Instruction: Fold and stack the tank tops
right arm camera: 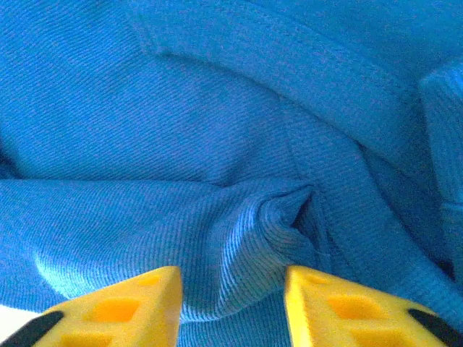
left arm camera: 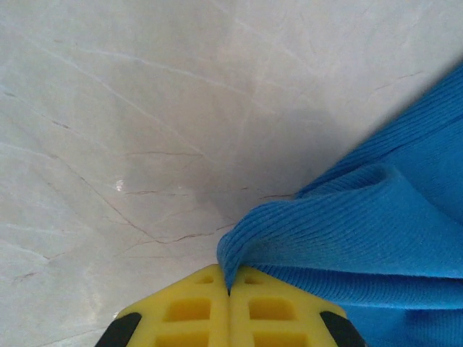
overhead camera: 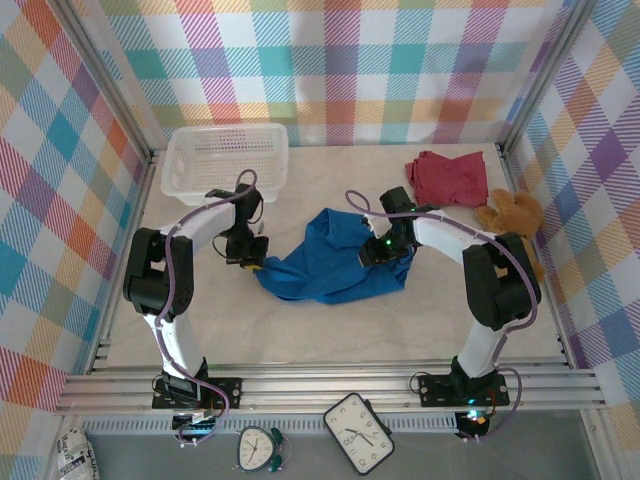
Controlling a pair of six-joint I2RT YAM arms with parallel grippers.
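L gripper (left arm camera: pixel 230 290) closed on blue tank top (overhead camera: pixel 325 272) left hem, prob. to stretch it flat. R gripper (right arm camera: pixel 231 285) half open over its right part, holds nothing.

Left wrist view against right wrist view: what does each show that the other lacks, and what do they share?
Left wrist: bare marble table, and the left gripper shut on a folded edge of the blue tank top. Right wrist: the right gripper open above a bunched seam. Shared: ribbed blue cloth and yellow fingers.
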